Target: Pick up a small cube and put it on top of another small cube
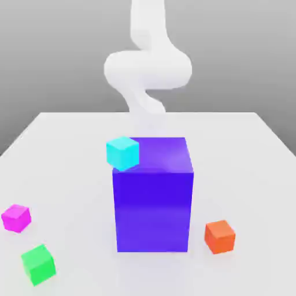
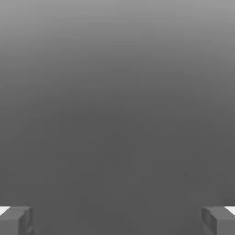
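The fingers [image 2: 20, 222] stand wide apart with nothing between them, so the step in hand looks to be choosing a cube and reaching for it. The small cubes are the cyan cube [image 1: 122, 153], at the near corner of the big blue block [image 1: 153, 211] towards the exterior view's left; the pink cube [image 1: 16, 218] and the green cube [image 1: 39, 265], on the surface [image 1: 69, 133] on that same side; and the orange cube [image 1: 220, 237], beside the block towards the exterior view's right. Which two are wanted, I cannot tell.

Come down from straight above, keeping the arm [image 1: 147, 69] well clear of the block. Each cube sits at its own angle, so turn the wrist until the fingers match two opposite faces; closing across corners would likely twist it. Centre first, lower gently, then squeeze. The cyan cube would need extra care, as a nudge might tip it off
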Action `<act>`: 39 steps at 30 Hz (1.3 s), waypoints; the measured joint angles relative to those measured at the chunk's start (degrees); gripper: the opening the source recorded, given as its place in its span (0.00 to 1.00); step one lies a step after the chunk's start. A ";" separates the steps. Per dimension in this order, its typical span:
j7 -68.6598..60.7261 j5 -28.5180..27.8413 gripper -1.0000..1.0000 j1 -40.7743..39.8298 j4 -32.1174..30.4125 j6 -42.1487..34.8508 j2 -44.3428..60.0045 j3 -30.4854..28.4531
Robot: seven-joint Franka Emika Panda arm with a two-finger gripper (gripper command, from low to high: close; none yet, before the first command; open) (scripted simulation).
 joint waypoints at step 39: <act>44.61 11.32 0.00 -34.70 -12.88 30.70 59.82 -8.35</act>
